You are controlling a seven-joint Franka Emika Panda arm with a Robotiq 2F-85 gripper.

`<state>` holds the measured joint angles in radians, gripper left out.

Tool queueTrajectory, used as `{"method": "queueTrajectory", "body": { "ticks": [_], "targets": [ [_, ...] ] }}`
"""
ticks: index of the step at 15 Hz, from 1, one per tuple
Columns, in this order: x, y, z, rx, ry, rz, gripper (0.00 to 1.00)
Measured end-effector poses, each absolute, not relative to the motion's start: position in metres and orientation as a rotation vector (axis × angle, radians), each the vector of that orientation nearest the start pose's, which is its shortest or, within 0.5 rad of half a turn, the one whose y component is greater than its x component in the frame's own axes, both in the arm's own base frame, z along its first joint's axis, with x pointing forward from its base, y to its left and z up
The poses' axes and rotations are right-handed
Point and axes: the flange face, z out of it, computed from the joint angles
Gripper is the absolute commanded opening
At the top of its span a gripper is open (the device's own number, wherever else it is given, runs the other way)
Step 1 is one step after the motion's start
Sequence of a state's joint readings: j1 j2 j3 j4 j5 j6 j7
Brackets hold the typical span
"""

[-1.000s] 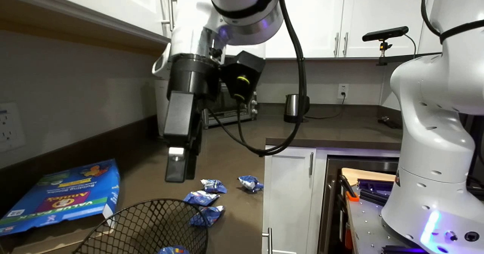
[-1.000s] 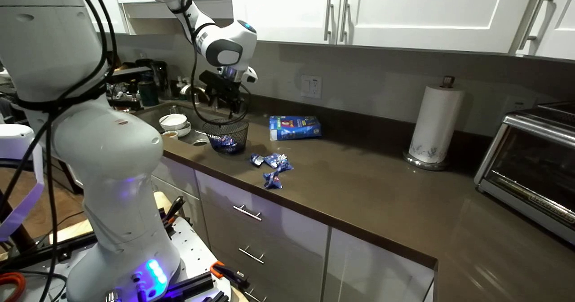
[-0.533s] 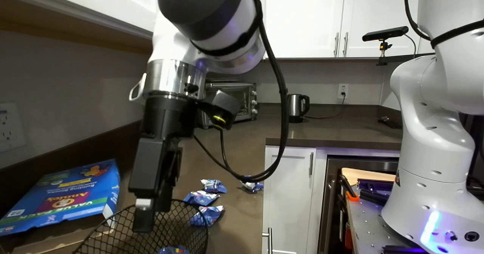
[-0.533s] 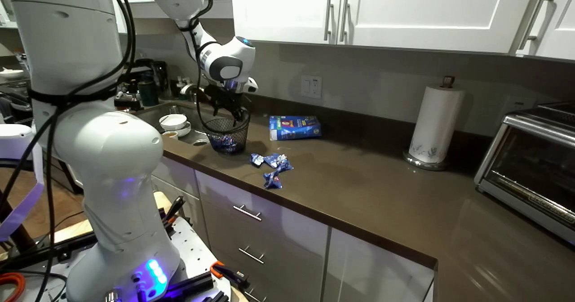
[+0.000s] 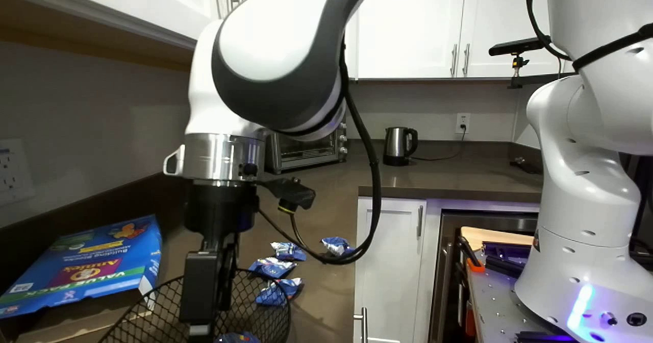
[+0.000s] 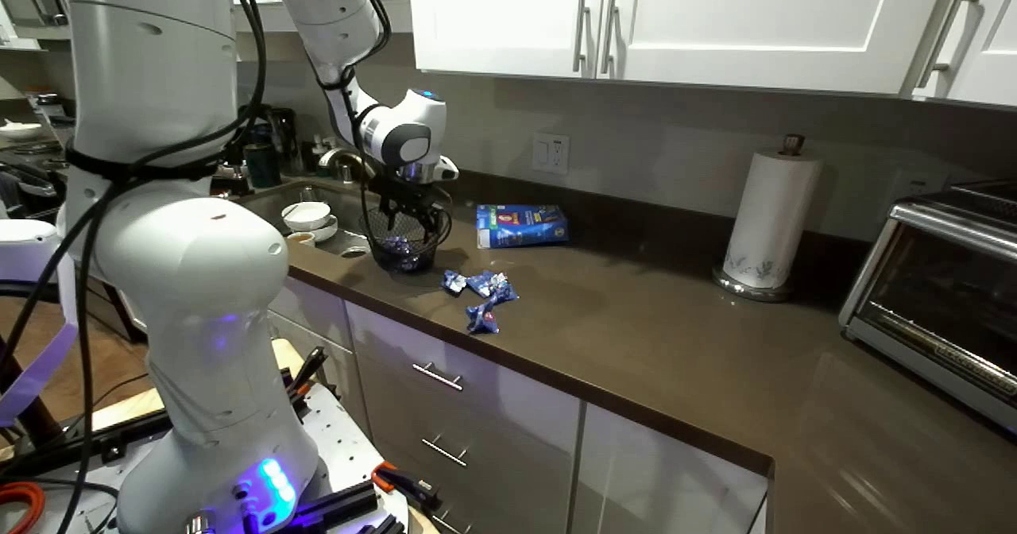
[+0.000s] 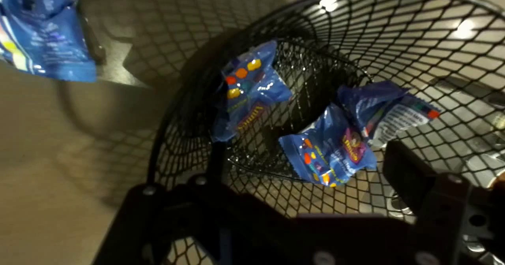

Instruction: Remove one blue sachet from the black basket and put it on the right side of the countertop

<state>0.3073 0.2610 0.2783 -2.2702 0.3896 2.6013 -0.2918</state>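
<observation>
In an exterior view, clock centred on the basket (image 6: 421, 262), the countertop (image 6: 620, 319) bears four sachets (image 6: 482, 318) at four o'clock, box (image 6: 522, 228) at three, towel roll (image 6: 769, 224) then oven (image 6: 937, 296) beyond; bowls (image 6: 306, 216) sit in the sink (image 6: 266, 204), past nine. Within the basket, wrist view: one sachet (image 7: 329, 148), a second sachet (image 7: 384, 109) at its two o'clock, a third sachet (image 7: 250, 97) at ten.

Along the back edge of the counter (image 6: 620, 303) we see a blue cardboard box (image 6: 521, 226) lying down and, farther along, a paper towel roll (image 6: 771, 220) standing on end, with white cupboards (image 6: 739, 21) hung above. In both exterior views we find a toaster oven (image 6: 945, 303) at the back corner; in an exterior view a steel kettle (image 5: 396, 146) stands behind the inner front corner. Toward the opposite end we make out white bowls (image 6: 306, 216) in the sink (image 6: 347, 241).
</observation>
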Motion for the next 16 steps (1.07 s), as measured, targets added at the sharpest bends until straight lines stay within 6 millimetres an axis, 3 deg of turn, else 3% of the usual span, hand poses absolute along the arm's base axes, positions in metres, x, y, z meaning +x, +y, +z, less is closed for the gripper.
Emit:
{"method": "queueTrajectory", "body": {
  "ticks": [8, 16],
  "targets": [
    [0.443, 0.315, 0.249, -2.87, -0.846, -0.047, 1.0],
    [0.399, 0.346, 0.22, -2.969, -0.957, -0.009, 1.0]
  ]
}}
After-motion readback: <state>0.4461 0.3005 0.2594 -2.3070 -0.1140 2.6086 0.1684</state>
